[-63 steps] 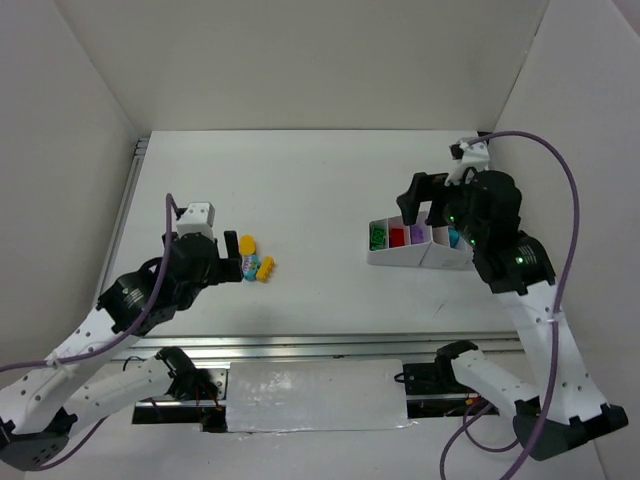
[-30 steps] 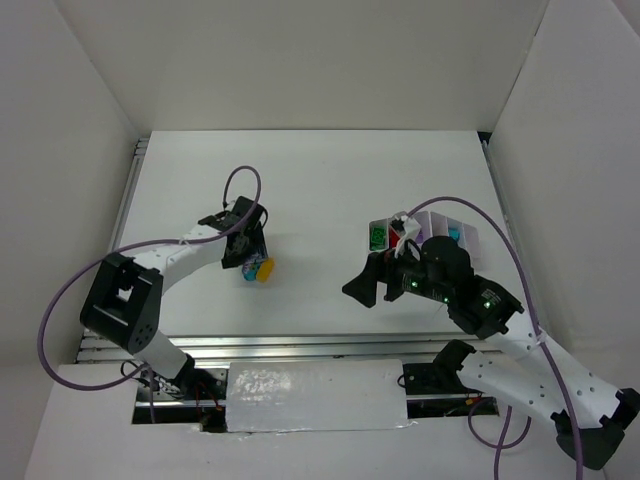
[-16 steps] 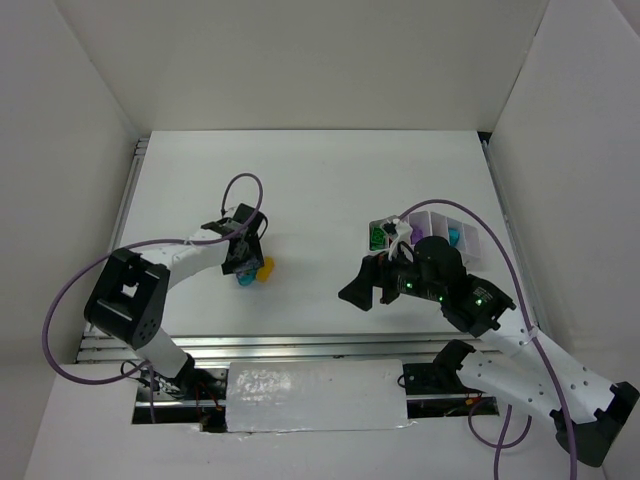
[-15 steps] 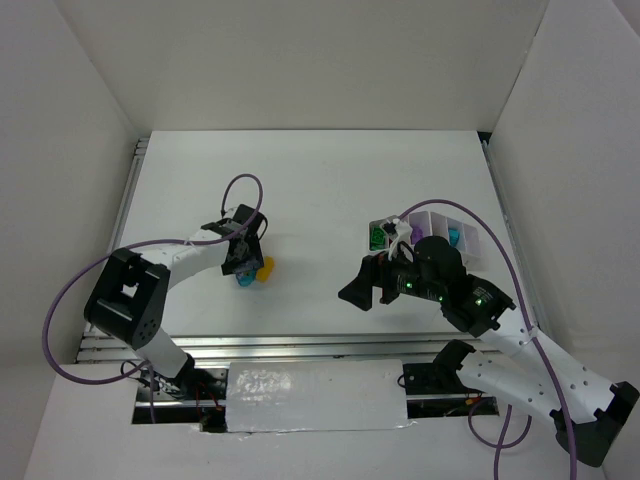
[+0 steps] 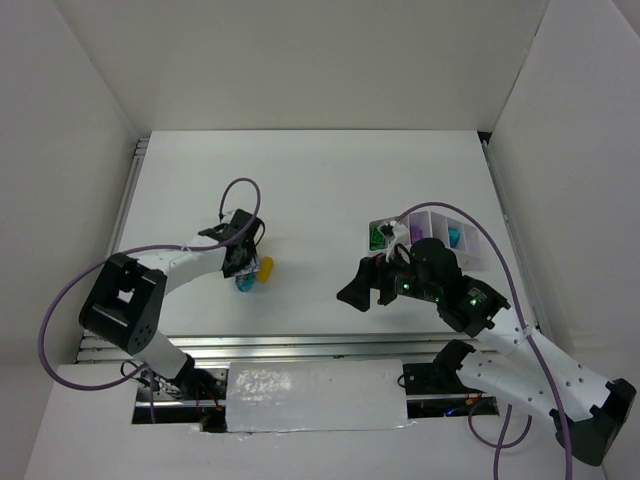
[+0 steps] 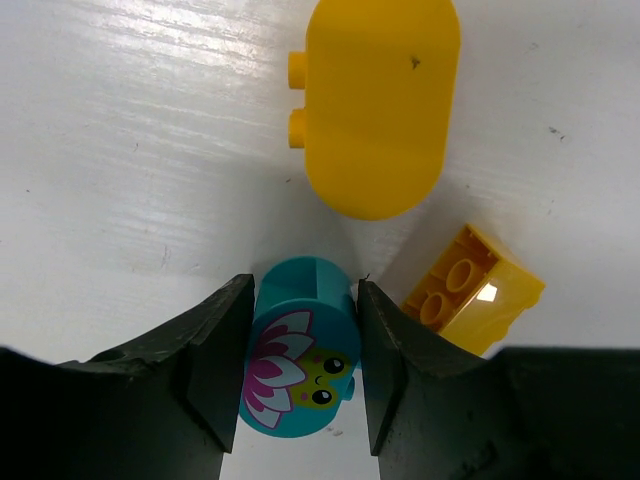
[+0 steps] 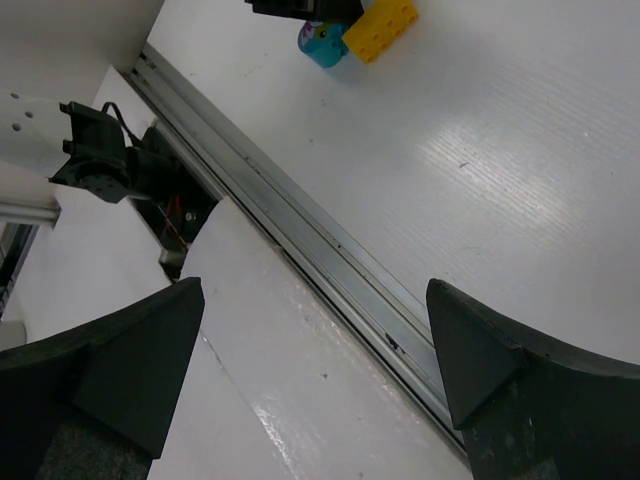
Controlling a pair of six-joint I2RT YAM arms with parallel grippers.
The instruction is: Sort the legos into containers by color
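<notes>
lego sort, partway done, judged from what lies where;
tray [image 5: 440, 213]: green pieces [image 5: 377, 237] in its end compartment, a purple piece [image 5: 415, 231] and a teal piece [image 5: 455, 237] further along; some of its other compartments are hidden by the right arm, contents cannot be told;
loose stock: three pieces clustered on the table [image 5: 320, 180], well apart from the tray on its left; teal brick [image 6: 300, 370] with a flower print, yellow oval piece [image 6: 375, 105], and orange-yellow brick [image 6: 472, 285], the nearest of the three to the tray;
left gripper [image 6: 303, 290]: fingers pressed to both flanks of the teal brick, which seems not yet lifted off the table;
right gripper [image 5: 358, 290]: fingers spread wide, holding nothing, hanging between the tray and the cluster;
outstanding, by judgement: teal brick to the tray's teal compartment; then the two yellow pieces
</notes>
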